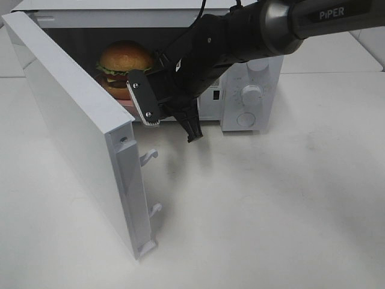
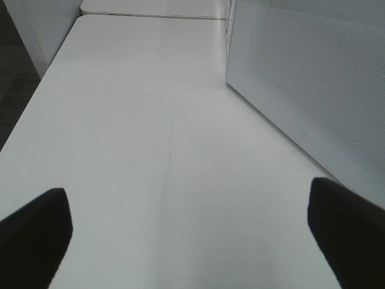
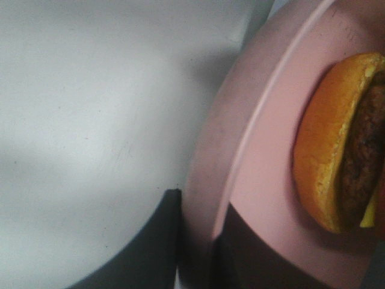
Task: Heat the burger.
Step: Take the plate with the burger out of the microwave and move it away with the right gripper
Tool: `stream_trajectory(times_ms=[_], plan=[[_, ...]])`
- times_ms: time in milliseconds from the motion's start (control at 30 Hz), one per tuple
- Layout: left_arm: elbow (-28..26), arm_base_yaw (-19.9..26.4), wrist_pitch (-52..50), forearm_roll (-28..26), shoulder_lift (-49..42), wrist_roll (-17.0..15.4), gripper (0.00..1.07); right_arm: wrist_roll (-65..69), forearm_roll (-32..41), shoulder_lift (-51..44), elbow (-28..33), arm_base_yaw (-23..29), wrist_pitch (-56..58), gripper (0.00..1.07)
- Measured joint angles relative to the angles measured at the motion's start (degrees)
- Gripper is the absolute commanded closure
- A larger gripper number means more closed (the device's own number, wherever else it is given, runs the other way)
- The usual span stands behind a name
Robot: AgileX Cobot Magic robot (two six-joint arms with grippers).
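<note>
A tall burger [image 1: 125,65] with glossy domed bun and frilled lettuce is seen on a smooth pink plate [image 3: 264,198] inside a white microwave [image 1: 252,90], its flat door [image 1: 66,126] swung wide. The plate's rim is pinched by the right gripper [image 3: 198,241]; the left gripper [image 2: 189,235] is held spread above the matte white table [image 2: 150,120].

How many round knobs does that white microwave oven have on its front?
2 on the white microwave oven: the upper round white knob on its right-hand control panel and the lower round white knob directly beneath. The black robot arm crosses the panel top and may hide more.
</note>
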Motion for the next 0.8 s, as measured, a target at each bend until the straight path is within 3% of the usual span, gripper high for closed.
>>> stream_trajectory(times_ms=[267,800], plan=[[0.0,0.0,0.0,0.0,0.0,0.0,0.07,-3.8,1.1,-1.8,0.3,-1.4,2.5,1.07],[0.0,0.0,0.0,0.0,0.0,0.0,0.07,-14.7,4.2,-9.5,9.9,-1.9,2.9,1.07]])
